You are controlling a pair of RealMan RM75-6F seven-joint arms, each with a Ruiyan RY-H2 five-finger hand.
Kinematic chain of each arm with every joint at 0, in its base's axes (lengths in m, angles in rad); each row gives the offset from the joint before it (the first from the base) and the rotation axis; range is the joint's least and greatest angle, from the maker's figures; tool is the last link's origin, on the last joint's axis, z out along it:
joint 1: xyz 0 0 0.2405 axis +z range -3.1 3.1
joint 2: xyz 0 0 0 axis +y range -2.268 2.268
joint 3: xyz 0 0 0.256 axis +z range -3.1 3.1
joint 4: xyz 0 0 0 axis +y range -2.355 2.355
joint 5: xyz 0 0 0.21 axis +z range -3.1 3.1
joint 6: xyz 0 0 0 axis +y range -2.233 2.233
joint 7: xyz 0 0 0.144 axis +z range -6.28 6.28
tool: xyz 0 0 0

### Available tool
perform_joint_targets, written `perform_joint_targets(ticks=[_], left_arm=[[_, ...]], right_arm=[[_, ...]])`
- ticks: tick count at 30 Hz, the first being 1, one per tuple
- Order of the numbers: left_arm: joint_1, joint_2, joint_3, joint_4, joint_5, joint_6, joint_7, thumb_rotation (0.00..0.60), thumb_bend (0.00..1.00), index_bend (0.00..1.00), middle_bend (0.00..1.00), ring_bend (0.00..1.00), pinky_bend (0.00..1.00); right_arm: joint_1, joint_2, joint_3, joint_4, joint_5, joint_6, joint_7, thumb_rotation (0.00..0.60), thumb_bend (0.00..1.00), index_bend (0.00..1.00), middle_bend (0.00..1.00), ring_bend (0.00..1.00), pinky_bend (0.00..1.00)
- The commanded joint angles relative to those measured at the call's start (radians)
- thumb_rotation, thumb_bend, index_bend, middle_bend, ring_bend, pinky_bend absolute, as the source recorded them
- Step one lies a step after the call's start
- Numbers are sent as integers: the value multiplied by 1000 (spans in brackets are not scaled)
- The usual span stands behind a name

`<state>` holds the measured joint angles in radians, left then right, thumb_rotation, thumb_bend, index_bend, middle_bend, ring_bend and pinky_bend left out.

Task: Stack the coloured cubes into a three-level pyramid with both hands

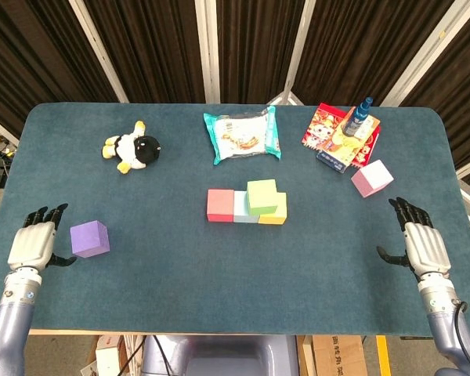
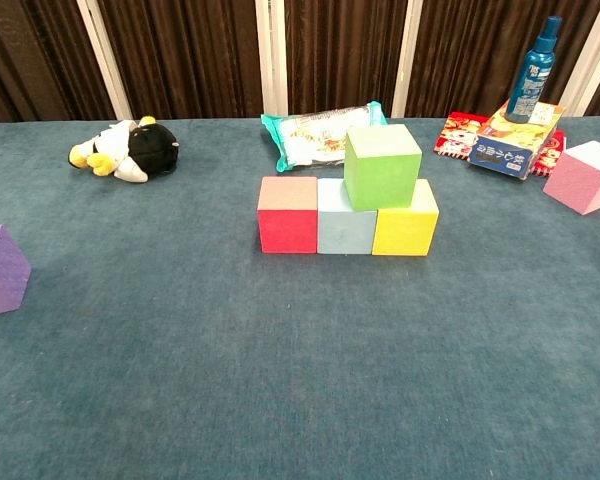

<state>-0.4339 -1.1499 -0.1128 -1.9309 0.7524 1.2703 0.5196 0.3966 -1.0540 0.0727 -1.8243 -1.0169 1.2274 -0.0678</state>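
Observation:
A red cube, a light blue cube and a yellow cube stand in a row mid-table. A green cube sits on top, across the blue and yellow ones. A purple cube lies at the left, also seen at the chest view's edge. A pink cube lies at the right. My left hand is open just left of the purple cube, not touching it. My right hand is open, below and right of the pink cube.
A black-and-white plush toy lies at the back left. A teal snack bag lies behind the cube row. A blue spray bottle stands on colourful packets at the back right, just behind the pink cube.

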Motion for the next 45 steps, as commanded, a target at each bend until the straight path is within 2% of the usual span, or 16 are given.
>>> perform_joint_targets(ticks=[1, 9, 19, 28, 30, 39, 45], left_arm=[[-14, -26, 1, 29, -35, -15, 22, 600, 88, 0, 127, 0, 8], [-40, -75, -5, 101, -90, -53, 34, 600, 110, 0, 145, 0, 8], [-59, -121, -1, 160, -102, -91, 27, 600, 160, 11, 176, 0, 13], [-61, -142, 3, 179, -95, -91, 18, 600, 379, 65, 334, 35, 48], [-60, -143, 2, 181, -87, -87, 12, 600, 401, 74, 353, 40, 52], [-73, -111, -21, 118, 5, -69, -8, 600, 413, 89, 364, 48, 61], [-132, -62, -76, 25, 64, -79, 16, 600, 413, 90, 363, 48, 64]], right_arm=[[-4, 1, 6, 1, 1, -7, 3, 600, 312, 0, 0, 0, 0], [-13, -2, 24, 8, 1, -30, 6, 600, 313, 0, 0, 0, 0], [-24, 0, 38, 7, -2, -53, 4, 600, 312, 0, 0, 0, 0], [-32, -3, 47, 7, -8, -64, 5, 600, 313, 0, 0, 0, 0], [-33, -4, 49, 7, -9, -67, 4, 600, 313, 0, 0, 0, 0], [-37, -9, 54, 9, -13, -74, -3, 600, 312, 0, 0, 0, 0], [-40, -11, 60, 16, -14, -77, -3, 600, 312, 0, 0, 0, 0]])
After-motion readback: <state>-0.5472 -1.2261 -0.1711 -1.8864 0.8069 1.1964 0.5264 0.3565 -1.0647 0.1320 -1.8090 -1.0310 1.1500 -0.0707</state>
